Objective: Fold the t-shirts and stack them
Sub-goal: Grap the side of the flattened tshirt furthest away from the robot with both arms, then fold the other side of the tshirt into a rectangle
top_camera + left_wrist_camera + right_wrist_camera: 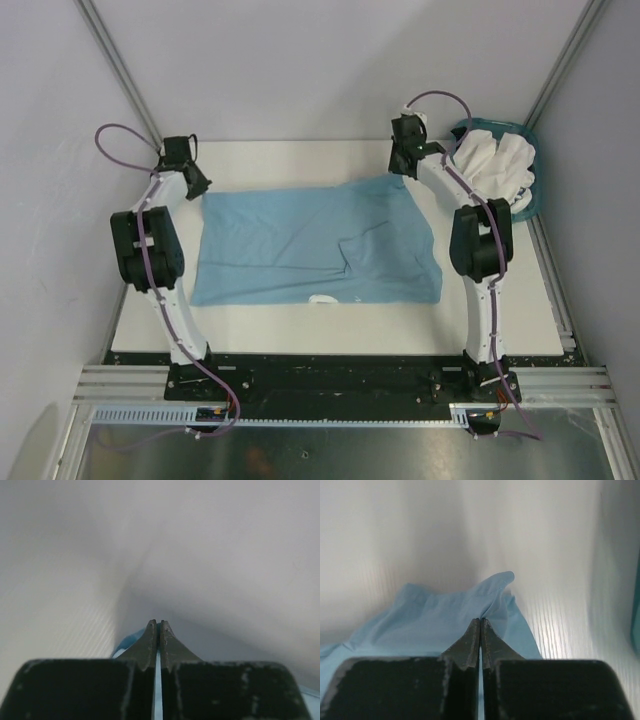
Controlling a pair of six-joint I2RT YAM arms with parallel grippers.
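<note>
The light blue t-shirt (315, 245) lies spread across the white table, part of its white print showing at the near edge. My left gripper (196, 186) is at its far left corner. In the left wrist view the jaws (158, 625) are shut, with a bit of blue cloth (127, 642) showing at and between them. My right gripper (403, 166) is at the shirt's far right corner. In the right wrist view it (480, 621) is shut on a pucker of the blue shirt (435, 620). Several white t-shirts (497, 165) are bunched in the basket at the far right.
The teal plastic basket (532, 200) stands at the table's (250, 335) far right corner, close beside my right arm; its edge shows in the right wrist view (636, 615). White walls enclose the back and sides. Bare table runs along the near edge.
</note>
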